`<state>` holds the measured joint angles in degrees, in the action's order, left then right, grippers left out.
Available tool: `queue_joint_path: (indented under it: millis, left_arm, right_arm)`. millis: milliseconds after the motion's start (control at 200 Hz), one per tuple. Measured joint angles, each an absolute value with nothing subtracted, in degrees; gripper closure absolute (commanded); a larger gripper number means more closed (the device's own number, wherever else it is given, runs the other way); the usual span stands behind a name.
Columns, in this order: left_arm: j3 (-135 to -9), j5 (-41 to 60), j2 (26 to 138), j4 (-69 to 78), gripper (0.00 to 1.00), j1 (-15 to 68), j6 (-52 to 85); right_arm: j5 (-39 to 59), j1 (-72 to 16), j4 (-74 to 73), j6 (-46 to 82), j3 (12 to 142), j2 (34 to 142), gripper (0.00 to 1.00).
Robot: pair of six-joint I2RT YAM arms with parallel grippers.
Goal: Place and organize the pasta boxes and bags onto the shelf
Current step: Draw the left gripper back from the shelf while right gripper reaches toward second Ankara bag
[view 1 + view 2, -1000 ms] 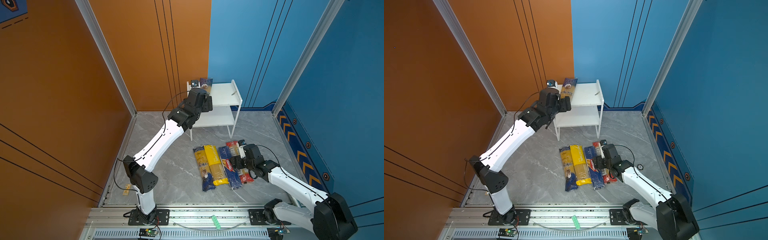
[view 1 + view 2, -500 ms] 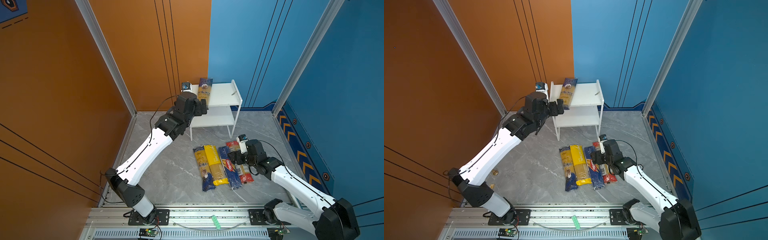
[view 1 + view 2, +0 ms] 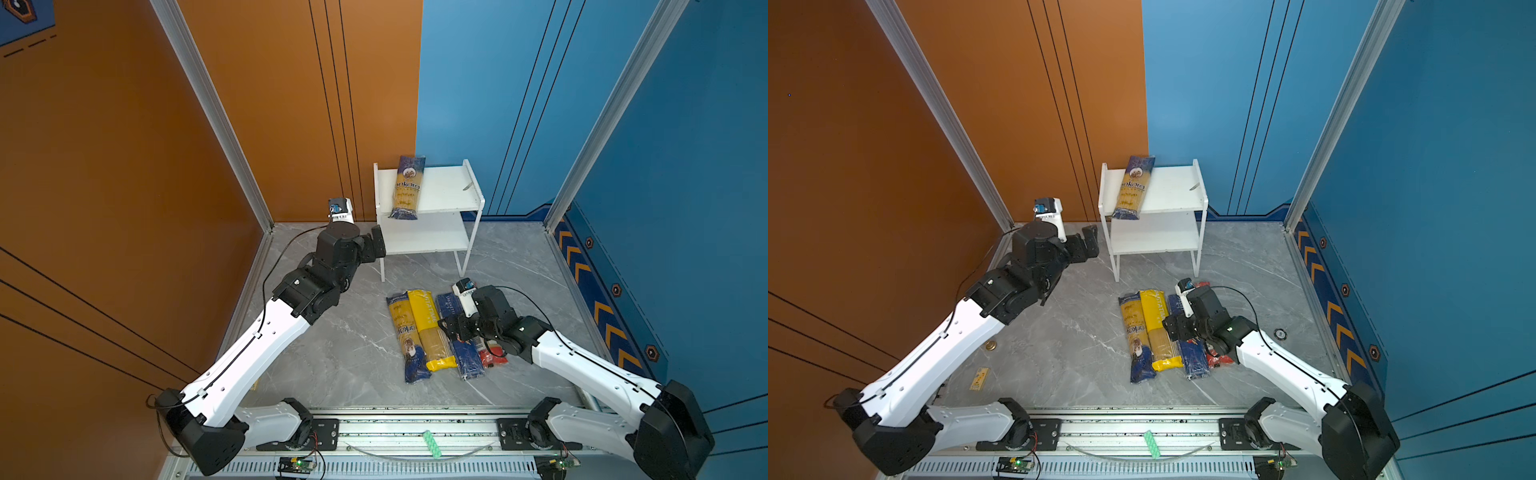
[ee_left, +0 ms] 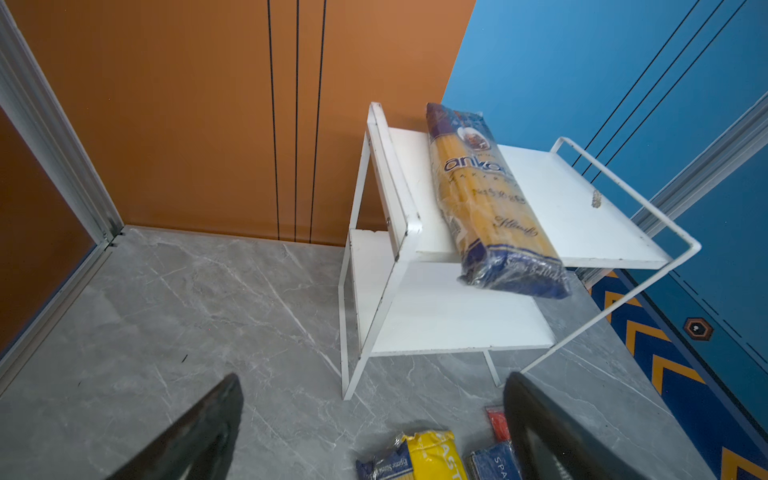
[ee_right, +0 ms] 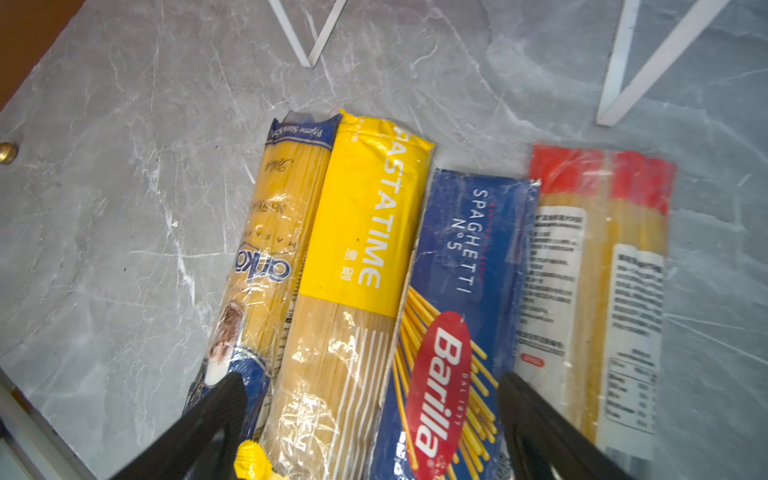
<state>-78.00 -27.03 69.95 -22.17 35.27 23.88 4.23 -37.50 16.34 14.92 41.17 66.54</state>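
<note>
The white two-tier shelf stands at the back against the wall. One navy-and-yellow ankara pack lies on its top board, left of middle, its near end overhanging the front edge. My left gripper hangs open and empty left of the shelf, apart from it. Several packs lie side by side on the floor: another ankara pack, a yellow one, a dark blue Barilla and a clear one with red ends. My right gripper hovers open over the yellow and Barilla packs.
Orange and blue walls close in the grey marble floor. A brass stud and a small yellow tag lie on the floor at the left. A round socket sits at the right. The arms' rail runs along the front.
My left gripper let go of the ankara pack on the top board and drew back down to the left. My right gripper slid left over the floor packs.
</note>
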Motion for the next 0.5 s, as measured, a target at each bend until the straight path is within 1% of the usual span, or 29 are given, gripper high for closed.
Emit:
queue_joint_path:
  millis: [290, 501]
  left_arm:
    - [-67.07, -26.5, 66.48, -21.63, 0.02, 34.3, 27.99]
    - [-59.68, -24.73, 64.9, -21.28, 0.02, 32.53, 31.44]
  right_arm:
    - [0.05, -47.57, 14.98, 16.86, 41.15, 69.28, 0.08]
    - [-3.73, -54.0, 13.43, 19.46, 41.19, 73.21, 0.08]
